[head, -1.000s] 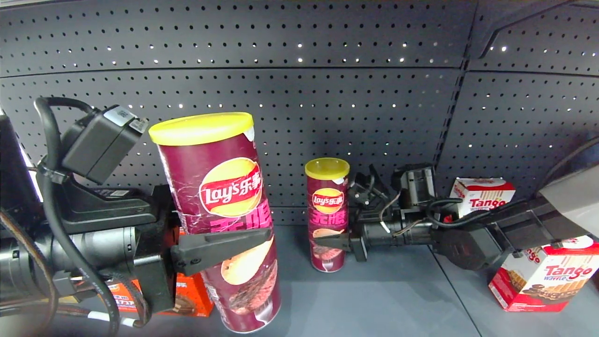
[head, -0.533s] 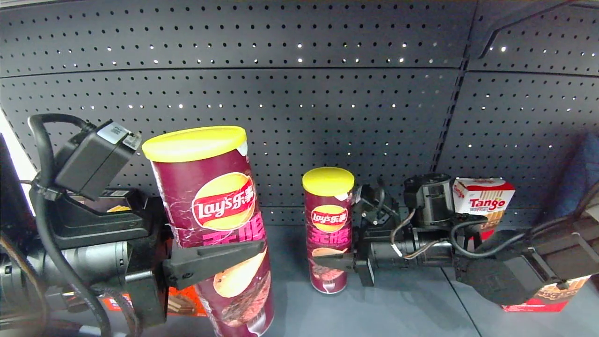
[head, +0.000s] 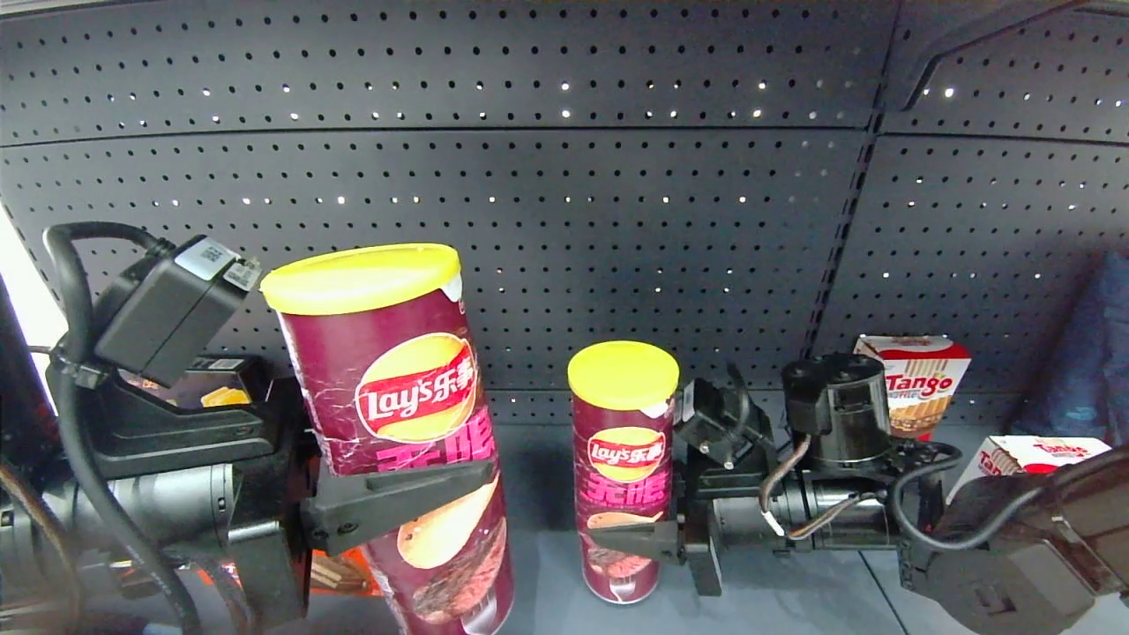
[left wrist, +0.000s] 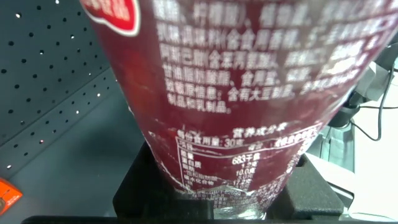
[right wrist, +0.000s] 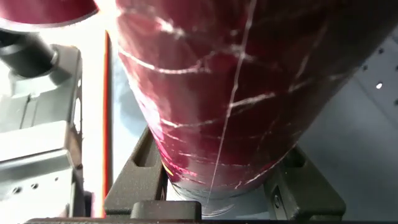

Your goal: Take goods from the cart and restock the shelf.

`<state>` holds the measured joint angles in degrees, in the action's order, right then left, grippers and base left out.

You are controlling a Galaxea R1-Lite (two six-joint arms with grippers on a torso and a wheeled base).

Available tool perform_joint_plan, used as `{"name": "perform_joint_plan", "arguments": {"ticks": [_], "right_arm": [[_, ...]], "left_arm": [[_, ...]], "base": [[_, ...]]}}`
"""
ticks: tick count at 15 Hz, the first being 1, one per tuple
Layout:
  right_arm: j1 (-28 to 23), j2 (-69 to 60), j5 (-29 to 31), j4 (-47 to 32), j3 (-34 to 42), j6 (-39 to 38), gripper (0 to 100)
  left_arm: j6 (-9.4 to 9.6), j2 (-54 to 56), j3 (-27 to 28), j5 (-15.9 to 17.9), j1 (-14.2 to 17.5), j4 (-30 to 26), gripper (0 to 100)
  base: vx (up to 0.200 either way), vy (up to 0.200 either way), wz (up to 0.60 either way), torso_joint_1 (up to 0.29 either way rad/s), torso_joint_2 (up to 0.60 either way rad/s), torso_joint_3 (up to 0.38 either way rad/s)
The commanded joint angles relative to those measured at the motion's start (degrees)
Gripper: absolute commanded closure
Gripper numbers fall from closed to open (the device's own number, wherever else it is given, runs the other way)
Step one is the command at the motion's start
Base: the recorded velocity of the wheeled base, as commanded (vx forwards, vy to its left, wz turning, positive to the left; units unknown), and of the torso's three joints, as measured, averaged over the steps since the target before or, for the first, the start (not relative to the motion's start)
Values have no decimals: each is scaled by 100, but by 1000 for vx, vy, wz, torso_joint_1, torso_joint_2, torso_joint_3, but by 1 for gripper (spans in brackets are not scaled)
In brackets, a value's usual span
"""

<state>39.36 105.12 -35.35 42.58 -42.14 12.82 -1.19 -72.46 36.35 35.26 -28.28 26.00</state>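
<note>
At the shelf [head: 794, 604], left gripper [head: 423, 494] clasping one chip can [head: 388, 353], right gripper [head: 622, 529] another [head: 624, 441], two wafer boxes [head: 917, 379] [head: 1023, 454].

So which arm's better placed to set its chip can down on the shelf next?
Right, likely. Right gripper holds the far can upright, base low over bare shelf deck. Left gripper holds the near can tilted, orange box close by its base.
</note>
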Motion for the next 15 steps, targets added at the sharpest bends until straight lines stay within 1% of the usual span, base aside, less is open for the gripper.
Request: {"name": "perform_joint_plan", "arguments": {"ticks": [1, 4, 7, 9, 12, 15], "right_arm": [[10, -246, -7, 198, 391, 1, 100], [63, -422, -7, 400, 664, -175, 100], [133, -369, 11, 901, 918, -289, 100], [212, -352, 2, 1015, 1103, -395, 100], [230, -325, 2, 1024, 1112, -404, 100], [230, -141, 2, 1253, 1138, -412, 100]], "left_arm": [[-4, -5, -5, -1, -2, 1, 100], [-4, -5, -5, -10, -2, 1, 100], [-4, -5, -67, -27, -2, 1, 100], [-4, -5, -84, -36, -2, -7, 100], [-4, -14, -84, -36, 7, -7, 100], [-12, -22, -76, -36, 7, -7, 100]], "base": [[0, 0, 0, 0, 0, 0], [0, 0, 0, 0, 0, 0], [0, 0, 0, 0, 0, 0], [0, 0, 0, 0, 0, 0], [0, 0, 0, 0, 0, 0], [0, 0, 0, 0, 0, 0]]}}
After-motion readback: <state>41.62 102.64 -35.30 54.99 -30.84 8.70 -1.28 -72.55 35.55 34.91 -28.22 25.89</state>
